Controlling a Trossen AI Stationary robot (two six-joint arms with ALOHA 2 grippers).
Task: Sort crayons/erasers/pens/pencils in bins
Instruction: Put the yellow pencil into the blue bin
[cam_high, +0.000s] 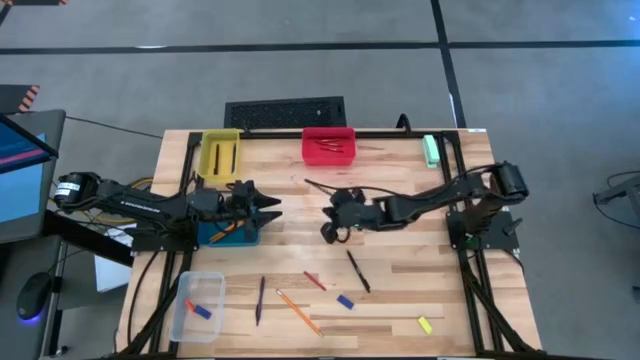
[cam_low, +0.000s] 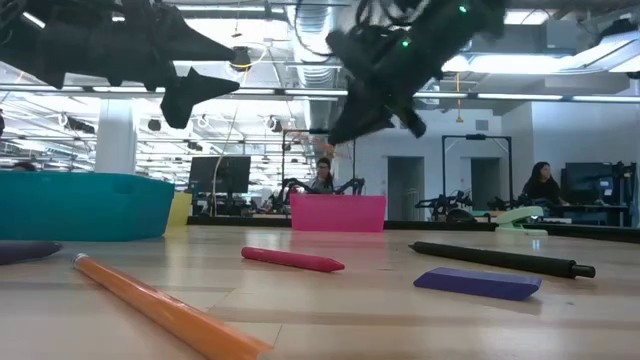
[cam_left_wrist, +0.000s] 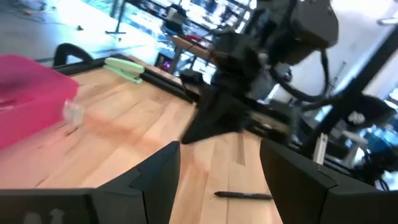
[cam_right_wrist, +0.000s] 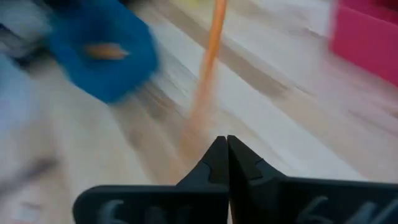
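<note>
My right gripper (cam_high: 330, 228) hangs shut over the table's middle, slanting down, with nothing between its fingers (cam_right_wrist: 222, 149). An orange pencil (cam_right_wrist: 211, 56) lies on the wood just ahead of it, seen as a thin stick (cam_high: 320, 188) in the high view. My left gripper (cam_high: 268, 205) stands open and level above the teal bin (cam_high: 228, 236), which holds an orange pencil. On the near half of the table lie a black pen (cam_high: 358, 270), a purple pen (cam_high: 260, 298), an orange pencil (cam_high: 298, 312), a red crayon (cam_high: 315, 280), a blue eraser (cam_high: 345, 300) and a yellow eraser (cam_high: 424, 324).
The yellow bin (cam_high: 220, 155) and the red bin (cam_high: 328, 143) stand along the far edge. The clear bin (cam_high: 197, 305), with erasers in it, stands at the near left. A green object (cam_high: 431, 150) lies at the far right. A black keyboard (cam_high: 285, 112) lies beyond the far edge.
</note>
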